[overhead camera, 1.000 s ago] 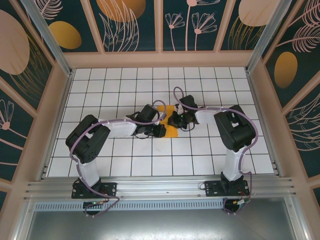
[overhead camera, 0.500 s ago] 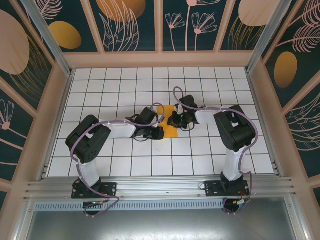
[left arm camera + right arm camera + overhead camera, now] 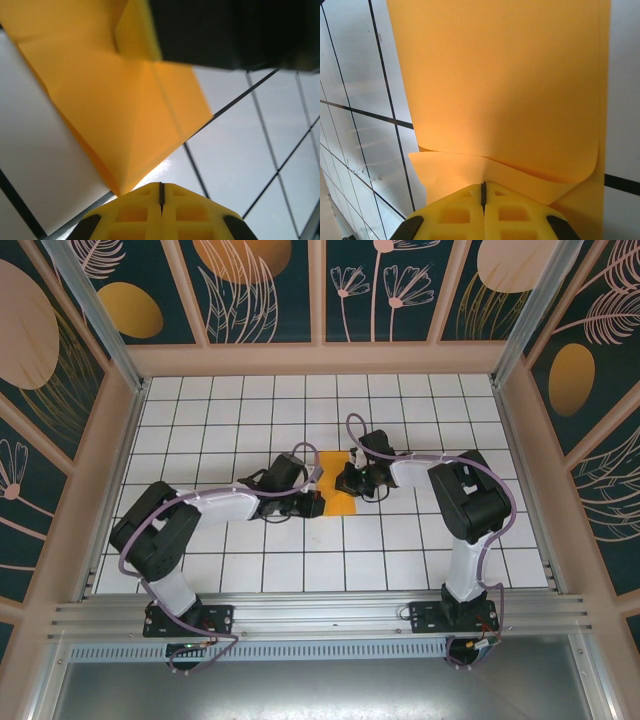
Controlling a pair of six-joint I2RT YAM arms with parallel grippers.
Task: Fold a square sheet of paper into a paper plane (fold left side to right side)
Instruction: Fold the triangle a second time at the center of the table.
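1. Reaching in from the left, the left arm point(image 3: 200, 508) lies low over the white tiled worktop point(image 3: 400, 560), with its elbow out toward the left wall and its wrist aimed at the middle tiles.
2. The left end effector point(image 3: 314, 505) is closed with nothing between its fingers. It sits just beside the left edge of the paper point(image 3: 340, 502).
3. From the left wrist, its yellow fingertips point(image 3: 135, 215) meet along a thin dark seam. A sharp corner of the paper point(image 3: 130, 115) ends just left of that seam, touching the tip or barely clear of it — I cannot tell which.
4. In that same view several straight creases fan across the orange sheet, and a dark blurred body point(image 3: 235, 30) covers its upper right part.
5. Seen from above, the paper is a narrow orange strip in the middle of the worktop. It runs away from the arm bases and lies between the two end effectors.
6. The right end effector point(image 3: 351, 483) is at the paper's right edge, with its fingers together.
7. From the right wrist, its fingertips point(image 3: 455, 215) meet at the near edge of the paper point(image 3: 505, 75). The top layer lifts in a shallow curl just ahead of them, above a flatter layer — whether any layer is nipped I cannot tell.
8. The right arm point(image 3: 465, 500) rises from its base at the near right, bends at the elbow and reaches left toward the strip.
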